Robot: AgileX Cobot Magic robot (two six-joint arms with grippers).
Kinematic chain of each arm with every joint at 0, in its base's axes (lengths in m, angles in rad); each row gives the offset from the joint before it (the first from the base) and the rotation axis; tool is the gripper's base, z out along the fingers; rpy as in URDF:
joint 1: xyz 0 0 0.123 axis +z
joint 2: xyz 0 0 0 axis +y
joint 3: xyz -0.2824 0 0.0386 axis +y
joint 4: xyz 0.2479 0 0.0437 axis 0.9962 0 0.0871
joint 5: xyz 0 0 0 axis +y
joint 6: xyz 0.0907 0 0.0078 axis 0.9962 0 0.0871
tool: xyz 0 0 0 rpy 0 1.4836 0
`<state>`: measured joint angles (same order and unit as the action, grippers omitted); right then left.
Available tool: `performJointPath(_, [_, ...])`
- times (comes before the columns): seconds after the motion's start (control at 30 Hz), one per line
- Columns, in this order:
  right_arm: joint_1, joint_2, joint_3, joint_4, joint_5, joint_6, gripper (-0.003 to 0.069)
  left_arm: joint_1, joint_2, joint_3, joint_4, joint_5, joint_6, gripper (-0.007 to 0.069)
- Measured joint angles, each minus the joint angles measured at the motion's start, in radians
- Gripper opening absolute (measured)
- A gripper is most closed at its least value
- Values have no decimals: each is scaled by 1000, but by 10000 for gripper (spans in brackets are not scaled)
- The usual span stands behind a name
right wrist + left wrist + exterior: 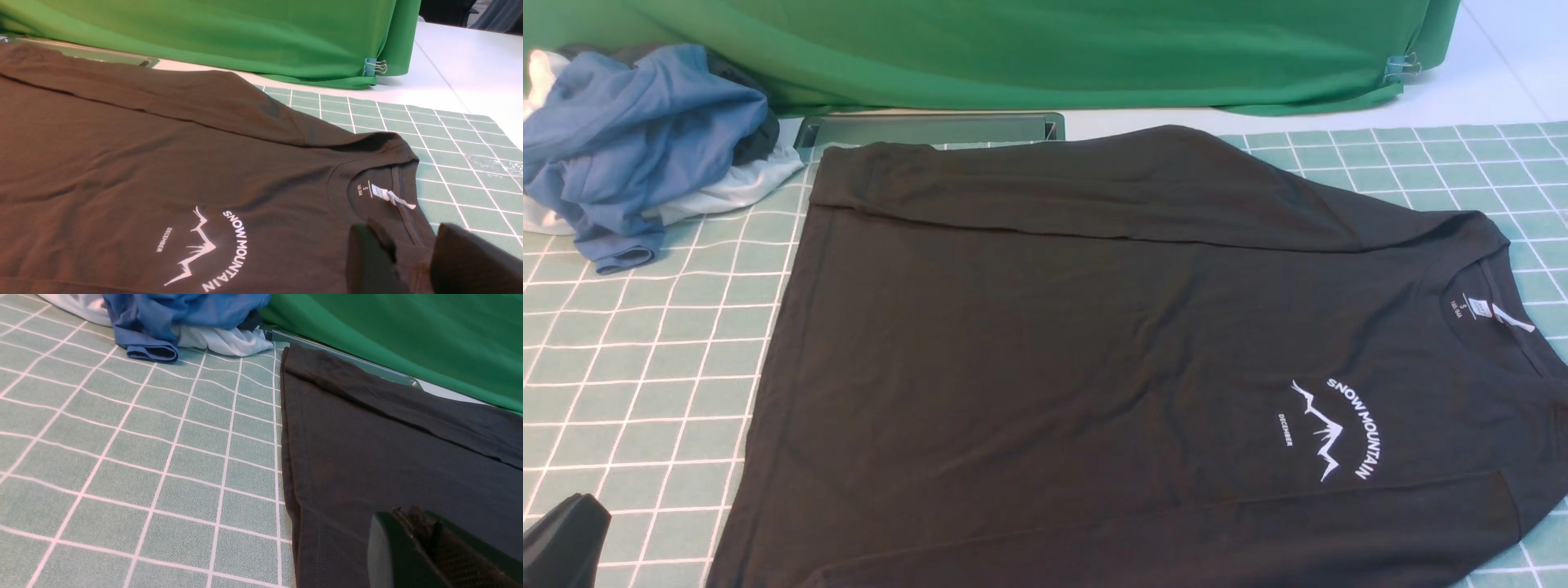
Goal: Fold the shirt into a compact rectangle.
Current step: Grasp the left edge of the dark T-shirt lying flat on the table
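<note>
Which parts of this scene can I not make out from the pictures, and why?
- Lower edge of the shirt: cut off by the bottom of the front view.
- Right fingers: outside the front view; blurred in the right wrist view.
- Middle of the white neck label: print too small to read in any view.
- Dark cloth under the blue garment: mostly hidden by it in the front view.

The left hand (414,516) is shut, the right (412,241) parted.
</note>
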<state>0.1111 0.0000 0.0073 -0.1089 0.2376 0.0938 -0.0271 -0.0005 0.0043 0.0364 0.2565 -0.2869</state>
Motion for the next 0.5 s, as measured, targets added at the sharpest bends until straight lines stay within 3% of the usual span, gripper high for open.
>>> performJointPath(0.33, [0, 0, 0, 0, -7, 0, 248, 0, 0, 0, -1, -40, 0, 18])
performJointPath(0.43, [0, 0, 0, 32, -8, 25, 248, 0, 0, 0, -65, -72, -42, 18])
performJointPath(0.5, [0, 0, 0, 142, -9, 144, 248, 0, 0, 0, -269, -89, -179, 18])
